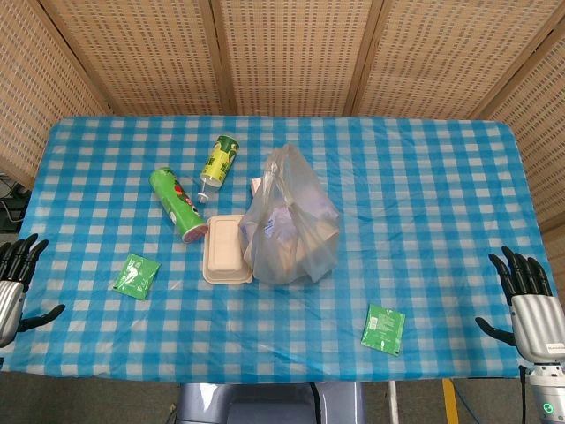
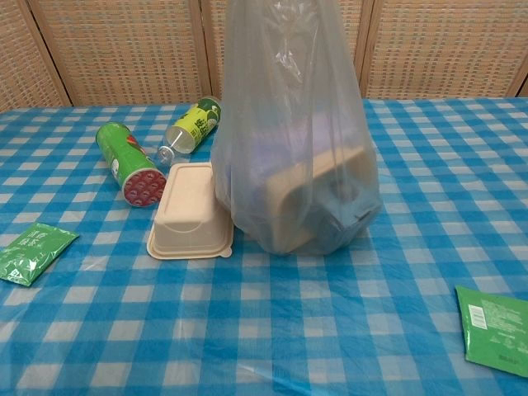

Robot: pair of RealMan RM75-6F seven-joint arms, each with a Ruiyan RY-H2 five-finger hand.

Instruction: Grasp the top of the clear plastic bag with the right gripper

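The clear plastic bag [image 1: 291, 221] stands upright in the middle of the checked table, with a beige box and other items inside; the chest view shows the clear plastic bag [image 2: 293, 132] tall, its top running out of frame. My right hand [image 1: 530, 305] hovers at the table's near right corner, far from the bag, fingers spread and holding nothing. At the near left edge, my left hand [image 1: 16, 283] is likewise spread and empty. Neither hand appears in the chest view.
A beige clamshell box [image 1: 225, 249] lies against the bag's left side. A green can [image 1: 178, 203] and a green-labelled bottle [image 1: 217, 162] lie further left. Green sachets lie at the front left [image 1: 137, 276] and the front right [image 1: 383, 328]. A wicker screen stands behind the table.
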